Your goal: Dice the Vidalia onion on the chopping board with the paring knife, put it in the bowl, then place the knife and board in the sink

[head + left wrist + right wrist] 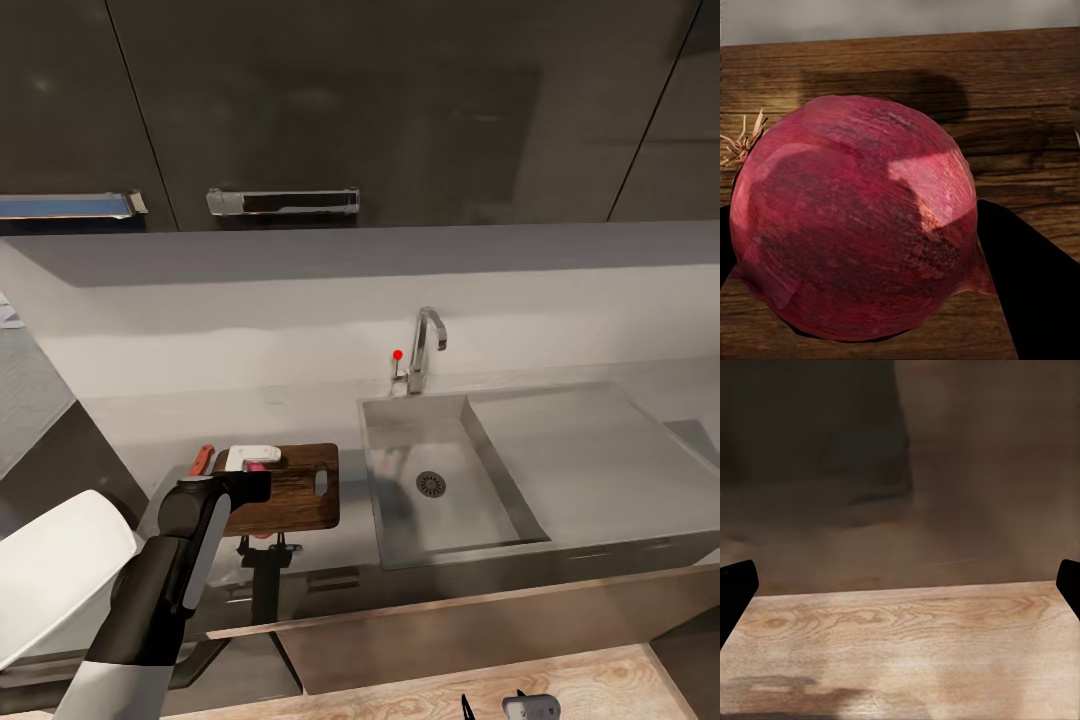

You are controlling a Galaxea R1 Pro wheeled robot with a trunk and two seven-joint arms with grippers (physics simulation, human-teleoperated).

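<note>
The left arm is seen in the head view reaching forward over the countertop [300, 410], its wrist positioned above the chopping board [295, 490]. The left gripper [870, 247] is observed in the left wrist view clamped on the onion [855, 225], a dark finger [1027, 277] being pressed against one flank and a second dark edge visible at the other. The onion is red-skinned, with dry root fibres at one end, and is held directly over the wood grain of the board; contact with the board cannot be confirmed. The board is located on the countertop just beside the sink [455, 520], handle slot turned toward the basin. A reddish-brown handle, taken to be the paring knife [202, 460], is noted at the board's far corner, partly hidden by the wrist. The basin is recorded with its round drain and chrome tap [424, 350] behind it. The right gripper [900, 585] is seen with fingers spread wide apart, nothing between them, above a light wooden floor [900, 645].
</note>
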